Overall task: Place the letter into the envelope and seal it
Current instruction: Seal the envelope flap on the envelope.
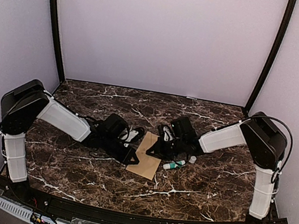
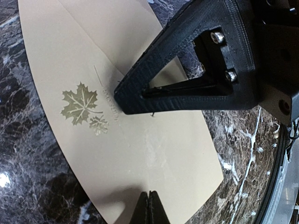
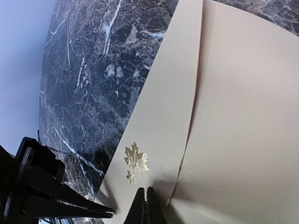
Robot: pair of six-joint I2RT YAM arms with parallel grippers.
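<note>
Centre of top view: the flat tan-brown kraft paper envelope (image 1: 147, 160) was found closed, no letter seen outside, pressed by left gripper (image 2: 149, 207) & right gripper (image 3: 145, 203), both tips shut w/ nothing held; sealing judged nearly done.

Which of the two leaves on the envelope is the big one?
The upper-left maple leaf in the left wrist view, clearly the wider one. The little leaf sits at its lower right, on the envelope.
</note>
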